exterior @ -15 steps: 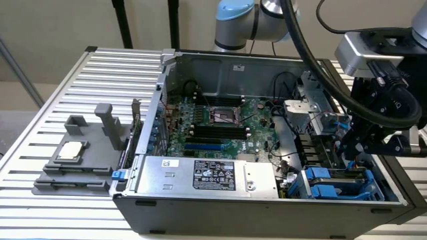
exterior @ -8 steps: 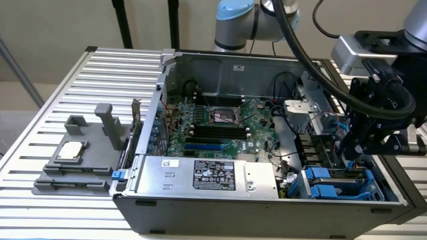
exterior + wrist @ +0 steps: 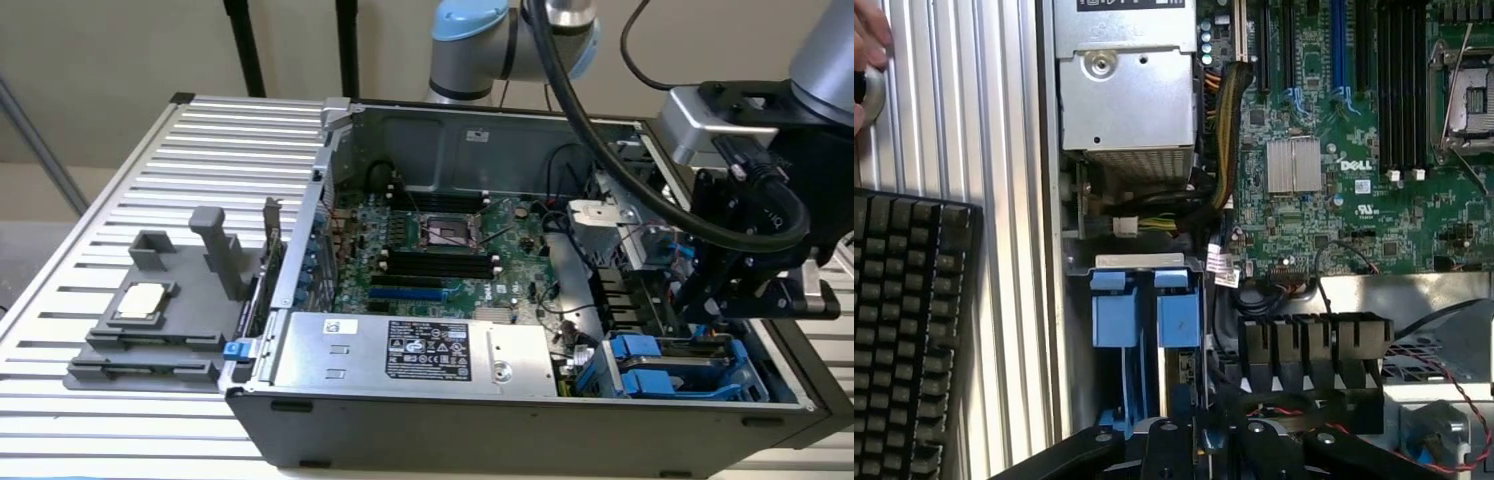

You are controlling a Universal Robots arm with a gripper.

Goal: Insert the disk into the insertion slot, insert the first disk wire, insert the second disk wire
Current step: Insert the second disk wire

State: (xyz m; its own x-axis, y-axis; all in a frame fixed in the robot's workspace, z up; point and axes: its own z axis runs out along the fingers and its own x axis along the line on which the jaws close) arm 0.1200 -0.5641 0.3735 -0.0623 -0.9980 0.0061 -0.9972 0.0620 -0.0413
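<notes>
**In the case's front corner: gripper over the drive cage**

Down at the case [image 3: 534,425] corner, on the exterior view's right, the gripper [image 3: 747,300] hangs just above the slot [image 3: 607,372]. It's open just a little, but I honestly can't tell if it's pinching anything; from the wrist it's just dark metal.

The disk [image 3: 1179,318] looks to be sitting on edge inside the slot already. What shows is mostly its blue carrier tabs, with a sliver of board edge below them.

Handling, my guess: it's stiff, fairly heavy for its size, and doesn't like knocks. The blue frame is the spot to hold or push, not the label face or the board side. The plastic tabs will flex a bit.

Room is tight. The PSU [image 3: 400,350] sits right next to the slot, and a cable bundle [image 3: 1219,110] runs between it and the motherboard [image 3: 427,250]. A black fan shroud [image 3: 1314,345] crowds the other flank. The only clear way is straight up. Outside the case wall there's a keyboard [image 3: 904,330].
</notes>
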